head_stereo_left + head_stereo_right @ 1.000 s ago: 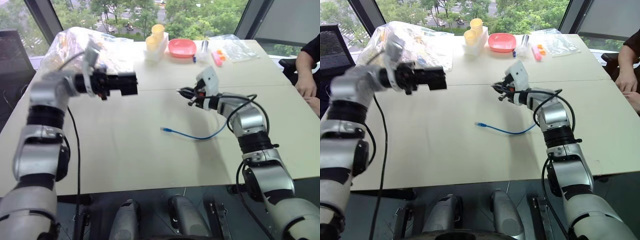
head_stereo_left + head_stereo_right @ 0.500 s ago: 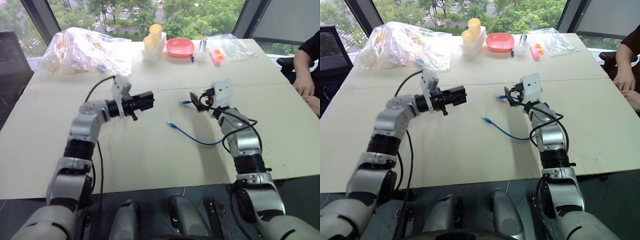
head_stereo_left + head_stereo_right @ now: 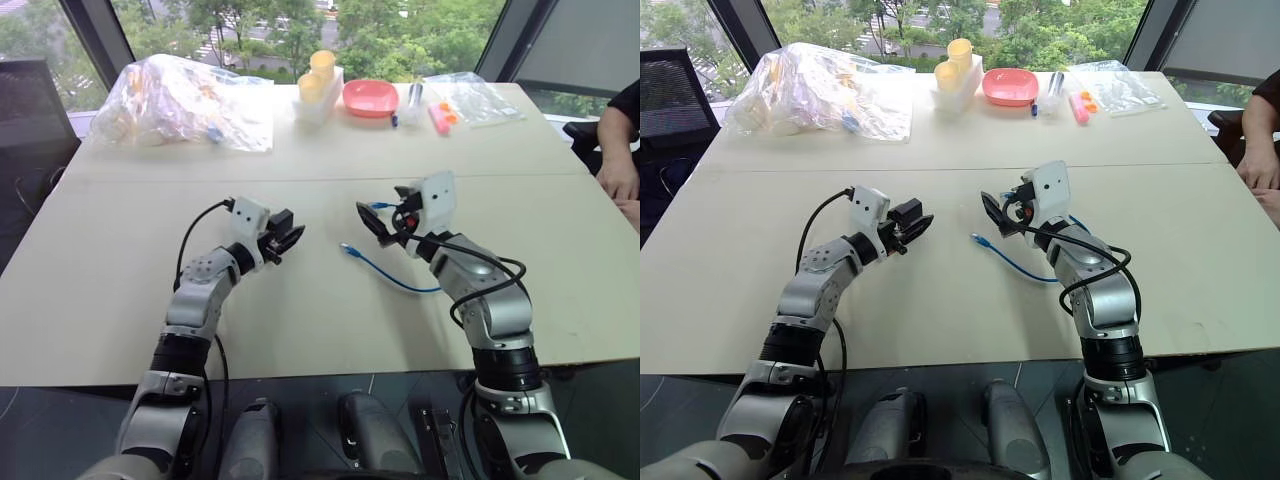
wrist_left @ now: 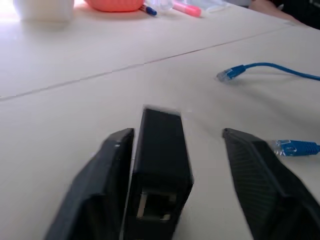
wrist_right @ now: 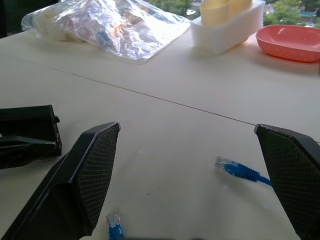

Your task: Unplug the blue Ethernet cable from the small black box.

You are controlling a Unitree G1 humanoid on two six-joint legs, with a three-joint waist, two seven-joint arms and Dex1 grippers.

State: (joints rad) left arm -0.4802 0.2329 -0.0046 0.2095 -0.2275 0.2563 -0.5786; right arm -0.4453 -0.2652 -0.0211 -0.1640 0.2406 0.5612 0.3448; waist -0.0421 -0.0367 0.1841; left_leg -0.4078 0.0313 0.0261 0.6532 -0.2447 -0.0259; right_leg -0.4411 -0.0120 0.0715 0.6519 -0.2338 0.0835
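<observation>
The small black box (image 4: 160,165) sits low over the table between the fingers of my left gripper (image 3: 285,238). It rests against one finger, with a gap to the other, and its port is empty. The left gripper is open. The blue Ethernet cable (image 3: 392,277) lies loose on the table, separate from the box. One clear plug (image 3: 347,248) points toward the box. The other plug (image 5: 234,168) lies just ahead of my right gripper (image 3: 375,222), which is wide open and holds nothing.
Along the far edge of the table are a crumpled plastic bag (image 3: 180,95), a white tray with yellow cups (image 3: 318,80), a pink bowl (image 3: 370,97), markers (image 3: 440,115) and a clear bag (image 3: 472,95). A person's arm (image 3: 620,150) rests at the right edge.
My left arm came down toward the table's middle with the box, and its jaws opened. The right gripper let go of the cable end and drew back. The cable now lies on the table.
</observation>
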